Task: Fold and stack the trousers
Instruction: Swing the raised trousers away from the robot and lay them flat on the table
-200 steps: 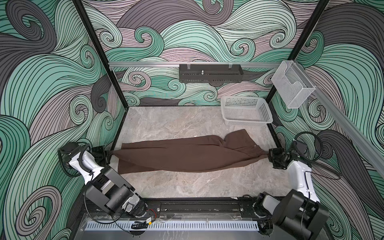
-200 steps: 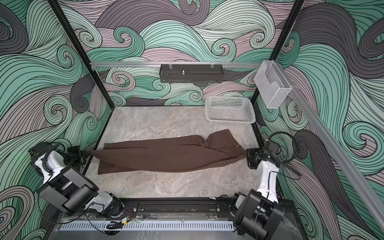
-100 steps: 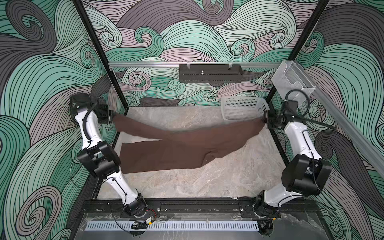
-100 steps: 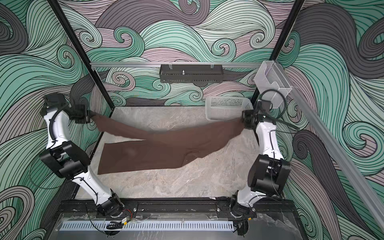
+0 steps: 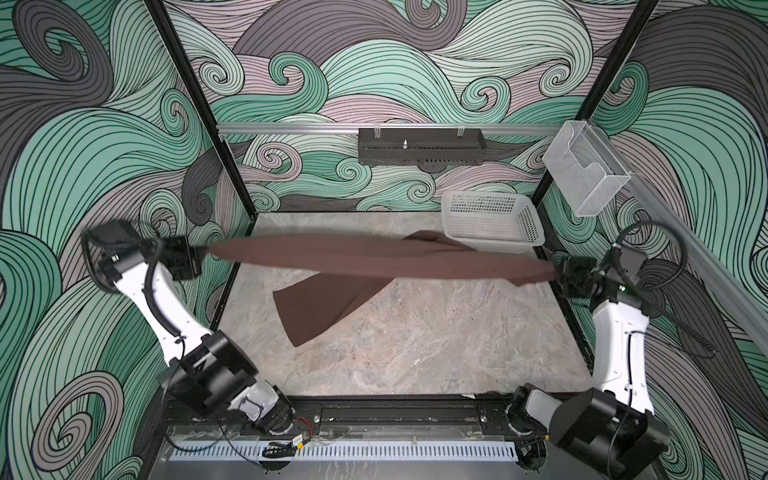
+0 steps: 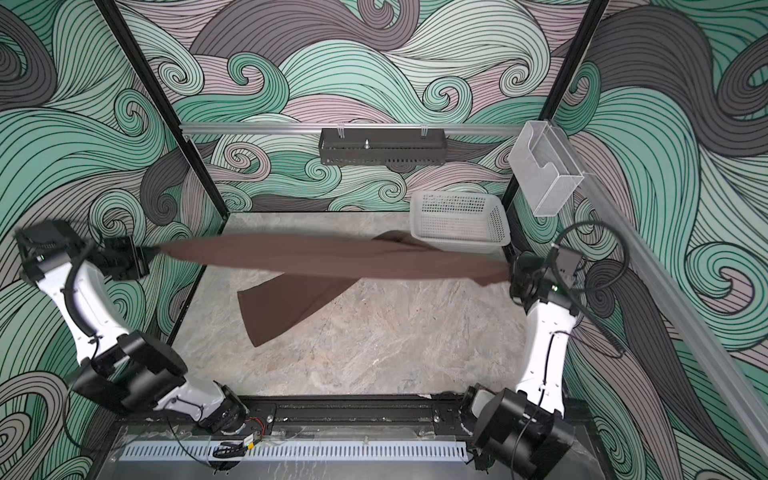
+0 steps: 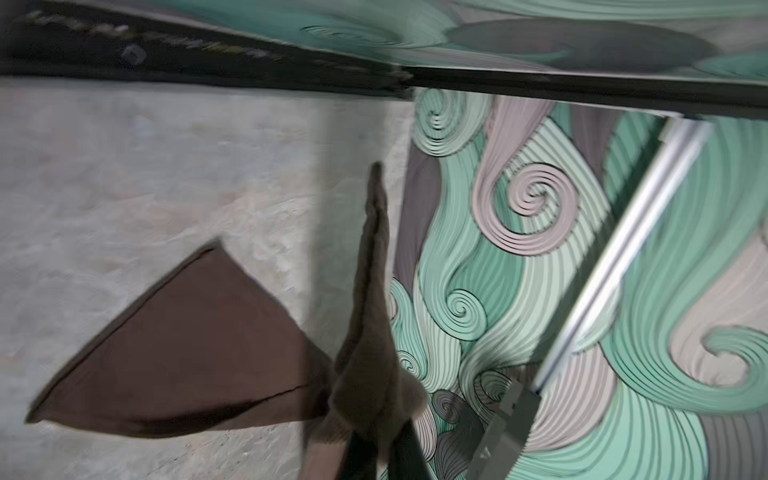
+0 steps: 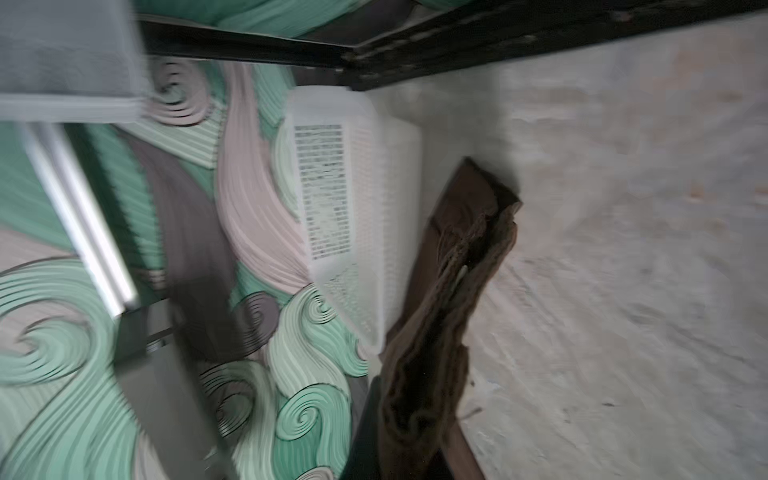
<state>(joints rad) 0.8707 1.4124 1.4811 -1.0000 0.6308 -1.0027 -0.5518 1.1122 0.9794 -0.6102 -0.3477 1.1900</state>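
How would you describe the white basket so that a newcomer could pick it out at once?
Take the marble-look table and go to its far right corner, below the white mesh box hanging on the side rail. The white basket stands there, behind the stretched brown trousers. Unlike that box and the black tray on the back rail, it rests on the table.

The trousers [image 5: 374, 262] are soft matt brown cloth, the tabletop [image 5: 436, 345] a smooth stone-patterned surface with a faint sheen, the basket [image 5: 494, 216] white perforated plastic, the wall bin [image 5: 586, 178] fine white mesh, the rail [image 5: 291, 128] silvery metal.
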